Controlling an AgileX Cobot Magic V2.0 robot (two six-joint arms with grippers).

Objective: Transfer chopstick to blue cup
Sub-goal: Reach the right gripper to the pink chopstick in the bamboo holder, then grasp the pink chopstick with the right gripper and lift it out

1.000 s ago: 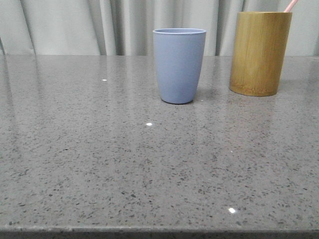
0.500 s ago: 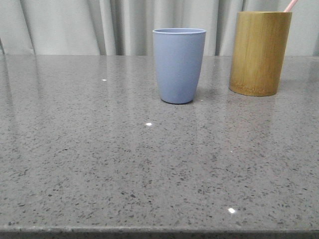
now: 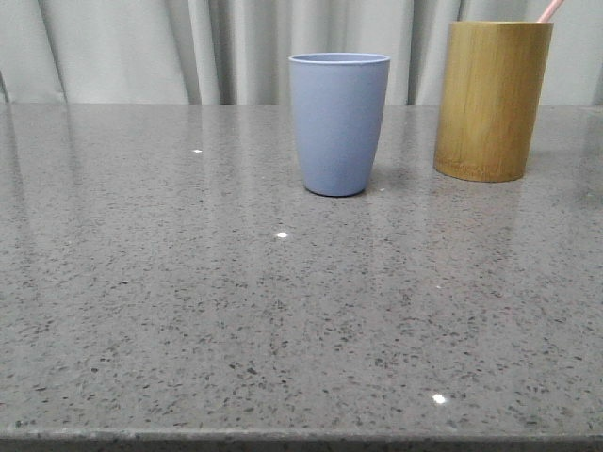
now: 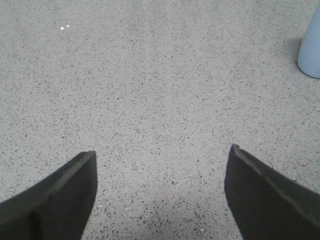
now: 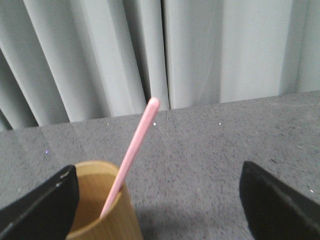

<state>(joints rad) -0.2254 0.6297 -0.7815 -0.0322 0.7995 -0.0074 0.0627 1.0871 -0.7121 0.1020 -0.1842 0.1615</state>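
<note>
The blue cup (image 3: 339,122) stands upright on the grey speckled table (image 3: 188,311), near the middle of the far half in the front view. To its right, well apart from it, stands a taller bamboo holder (image 3: 492,99). The pink chopstick (image 3: 549,9) leans inside this holder; in the front view only its upper tip shows above the rim, at the frame edge. A pale curtain (image 3: 132,47) hangs behind the table.

Left gripper (image 4: 160,165): the jaws are spread wide and hold nothing. Bare table surface lies between the two dark fingers (image 4: 60,195). The lower part of the blue cup (image 4: 311,52) appears at the edge of this view, well apart from the fingers.

Right gripper (image 5: 159,195): the jaws are spread wide, with nothing between them. It hovers above the bamboo holder (image 5: 102,207), whose open mouth lies near one finger (image 5: 42,205). The chopstick (image 5: 131,155) rises tilted out of the holder, resting against the rim, and its rounded end points toward the curtain (image 5: 200,50). It touches neither finger. Only one stick can be made out; whether a second lies hidden behind it cannot be told.
</note>
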